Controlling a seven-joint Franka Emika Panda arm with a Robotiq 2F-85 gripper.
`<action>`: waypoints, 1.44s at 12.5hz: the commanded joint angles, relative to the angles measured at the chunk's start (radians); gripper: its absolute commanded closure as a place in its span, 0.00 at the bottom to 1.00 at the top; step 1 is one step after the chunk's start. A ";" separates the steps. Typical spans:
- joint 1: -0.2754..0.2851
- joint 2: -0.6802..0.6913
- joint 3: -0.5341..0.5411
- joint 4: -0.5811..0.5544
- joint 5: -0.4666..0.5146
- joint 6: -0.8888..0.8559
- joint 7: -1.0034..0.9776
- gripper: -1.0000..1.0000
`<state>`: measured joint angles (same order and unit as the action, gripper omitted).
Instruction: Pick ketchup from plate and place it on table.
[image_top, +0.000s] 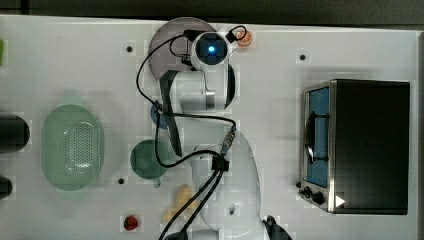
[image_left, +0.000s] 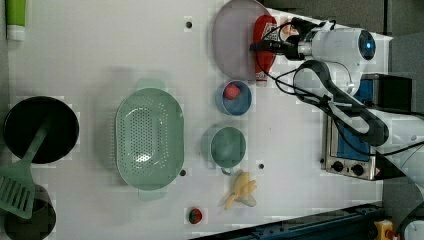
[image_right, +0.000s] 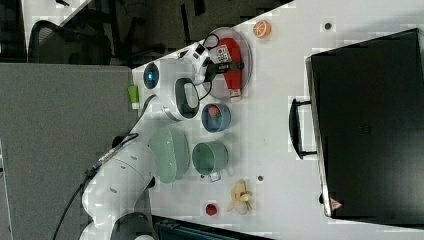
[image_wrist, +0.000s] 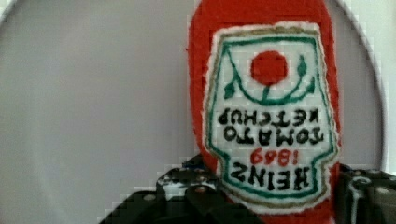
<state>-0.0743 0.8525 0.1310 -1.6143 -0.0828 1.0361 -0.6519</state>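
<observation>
1. Closest to the arm's base, along the near edge of the table, lay a small red fruit and a pale yellow banana, a little apart from each other.
2. Next in from that edge stood a dark green cup, with a pale green colander beside it toward the top view's left.
3. A black pot with a green spatula leaning in it sat at the table's edge on the top view's left; a toaster oven filled the opposite end.
4. Past the cup stood a small blue bowl holding something red, just short of the plate.
5. The plate lay at the far edge of the table, and the ketchup – a soft red bottle with a white label – lay flat on the plate's side toward the left view's right, its cap end reaching over the rim toward the blue bowl.
6. The gripper was down over the middle of the ketchup – it was closing on the bottle.
7. An orange slice lay on the table just beside the plate, near the far edge.
</observation>
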 joint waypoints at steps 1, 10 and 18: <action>0.014 -0.022 0.020 0.046 -0.002 0.003 -0.029 0.38; -0.025 -0.293 0.016 0.125 0.103 -0.465 0.065 0.38; -0.082 -0.569 -0.031 -0.093 0.105 -0.720 0.065 0.38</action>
<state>-0.1422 0.2512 0.1046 -1.6484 0.0251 0.3372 -0.6289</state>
